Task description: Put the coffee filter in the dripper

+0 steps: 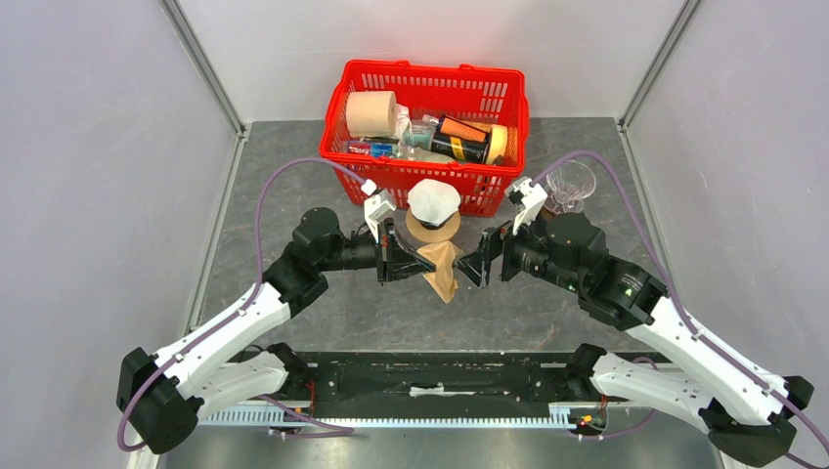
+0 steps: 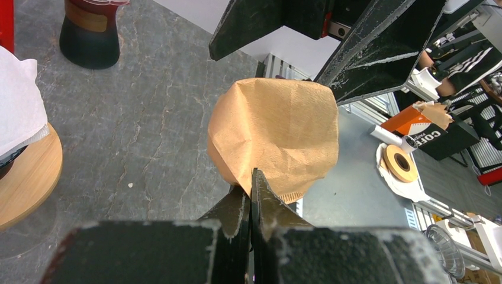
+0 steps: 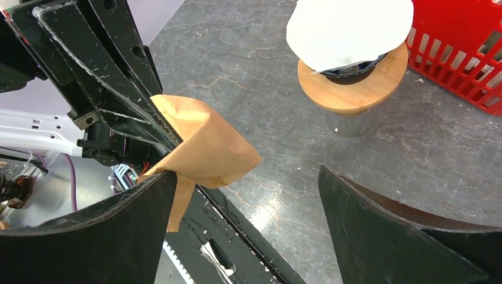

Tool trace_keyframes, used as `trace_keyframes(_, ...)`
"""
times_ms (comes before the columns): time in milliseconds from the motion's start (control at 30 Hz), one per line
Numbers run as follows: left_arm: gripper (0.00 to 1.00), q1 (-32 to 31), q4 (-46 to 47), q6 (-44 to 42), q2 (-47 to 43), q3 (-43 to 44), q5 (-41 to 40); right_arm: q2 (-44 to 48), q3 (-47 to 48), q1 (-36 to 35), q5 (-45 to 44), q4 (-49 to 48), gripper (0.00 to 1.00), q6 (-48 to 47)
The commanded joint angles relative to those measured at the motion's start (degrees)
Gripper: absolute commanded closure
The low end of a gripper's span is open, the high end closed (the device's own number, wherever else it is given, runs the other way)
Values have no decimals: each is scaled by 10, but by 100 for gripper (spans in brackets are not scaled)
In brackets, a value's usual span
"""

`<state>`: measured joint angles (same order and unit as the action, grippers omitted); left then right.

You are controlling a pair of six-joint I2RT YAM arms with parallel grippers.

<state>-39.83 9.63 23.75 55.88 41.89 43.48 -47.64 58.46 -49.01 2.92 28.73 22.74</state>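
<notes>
**Top view.** The brown paper coffee filter (image 1: pixel 443 274) is held in the air, pinched at its 9 o'clock edge by the fingers of the left gripper (image 1: pixel 422 262), which are pressed together on it. Its long axis runs from 12 to 6 o'clock. The right gripper (image 1: pixel 471 266) is faced toward it from 3 o'clock, fingers spread wide and holding nothing; whether one finger touches the paper cannot be told. The dripper (image 1: pixel 433 233), a clear glass cone, is seen further off from the filter at 2 o'clock, so a handover to the right arm is judged to be needed
</notes>
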Motion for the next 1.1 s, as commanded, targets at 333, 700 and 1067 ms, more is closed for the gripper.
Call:
trace_keyframes(333, 98, 2, 14, -27, 10, 4, -11, -2, 30, 0, -7, -26, 3, 34)
trace_keyframes(700, 98, 2, 46, -9, 6, -6, -14, -33, -5, 0, -73, -45, 3, 116)
trace_keyframes(1067, 98, 2, 67, -6, -17, -20, -69, -11, -54, 0, -32, -55, 3, 142)
